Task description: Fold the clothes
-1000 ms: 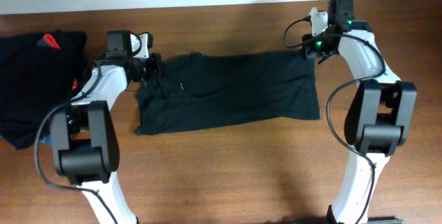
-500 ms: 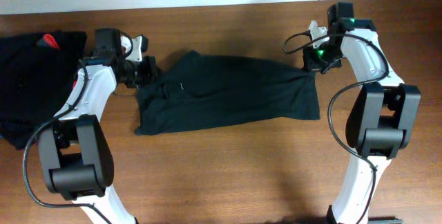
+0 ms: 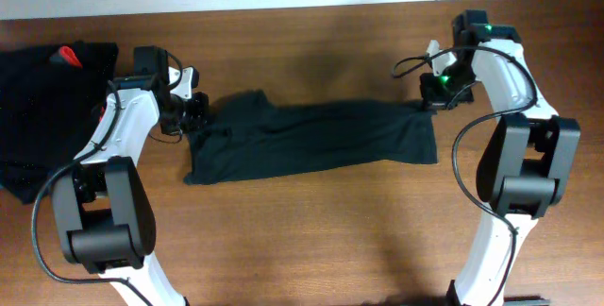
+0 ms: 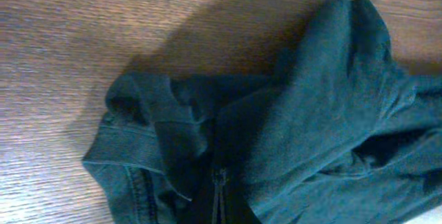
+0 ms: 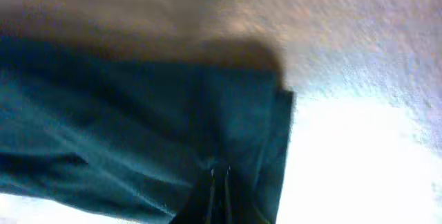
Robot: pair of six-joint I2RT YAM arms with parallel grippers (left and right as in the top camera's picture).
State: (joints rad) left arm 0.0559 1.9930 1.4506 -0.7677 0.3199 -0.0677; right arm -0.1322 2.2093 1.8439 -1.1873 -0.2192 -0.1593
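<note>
- Black shirt is stretched out long-ways on the wooden tabletop, near the pile of dark clothes. The left arm sits between shirt and pile.
- What changed: a second ago the shirt's far edge sat further back and the whole thing was a wider band. Now both ends of that edge have come toward the robot's side, so the band is clearly slimmer.
- Left jaws: pinched shut on the shirt at the end nearest the pile. The left wrist view shows the neckband bunched up right above them.
- Right jaws: also clamped shut on fabric, at the far corner of the end furthest from the pile. That wrist view is blurry, but the shirt corner runs straight into the closed tips.
- My read is that a lengthwise fold is in progress and only partway done. The carried edge hasn't reached the near edge yet.
- The end by the pile looks rumpled, so it might want smoothing later.
- The pile itself hasn't budged, and the red patch on it is still on top.
</note>
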